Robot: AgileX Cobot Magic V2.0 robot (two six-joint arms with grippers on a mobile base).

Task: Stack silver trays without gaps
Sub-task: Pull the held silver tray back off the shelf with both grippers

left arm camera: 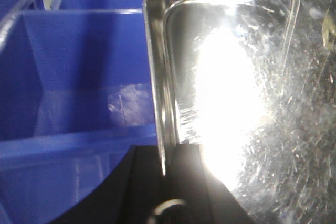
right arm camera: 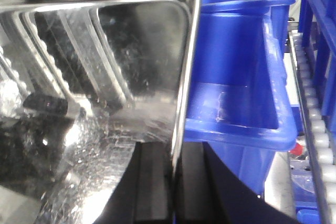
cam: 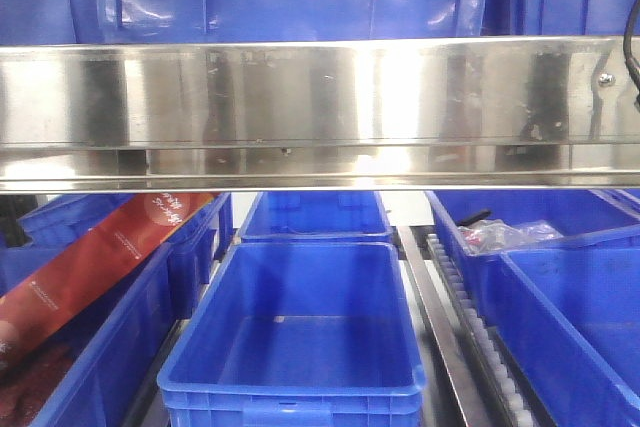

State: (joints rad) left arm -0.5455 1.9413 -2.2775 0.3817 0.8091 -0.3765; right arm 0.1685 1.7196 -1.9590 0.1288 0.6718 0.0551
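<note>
**Operator:** Two pincers on the job. What does each one have?

**Robot:** My left pincer (left arm camera: 164, 174) is clenched on the silver tray (left arm camera: 252, 103) (right arm camera: 105, 66). Its dark fingers (left arm camera: 191, 177) straddle the thin rim at the tray's left edge, one outside the wall and one inside.

**Operator:** And the right?

**Robot:** My right pincer (right arm camera: 172, 182) is grasping the rim at the tray's right edge, with two black pads (right arm camera: 153, 182) pressing it from either side. I take it for the same tray, though no single view shows both edges.

**Operator:** So where is the tray?

**Robot:** It hangs between my pincers, nearer my wrist cameras than the bins behind it. Its hollow side faces both cameras. The floor is scratched, with a strong white glare in the left wrist view and ribbed reflections in the right.

**Operator:** What lies around it?

**Robot:** Past the tray's left edge is a blue bin (left arm camera: 79, 77), open and with its floor showing. The tray covers the bin's right part. Past the tray's right edge is the right-hand bin (right arm camera: 236, 66), and I cannot tell whether it is the same bin. Farther right of the tray runs a roller track (right arm camera: 315, 129).

**Operator:** Is the tray touching either bin?

**Robot:** I cannot tell from these views.
</note>
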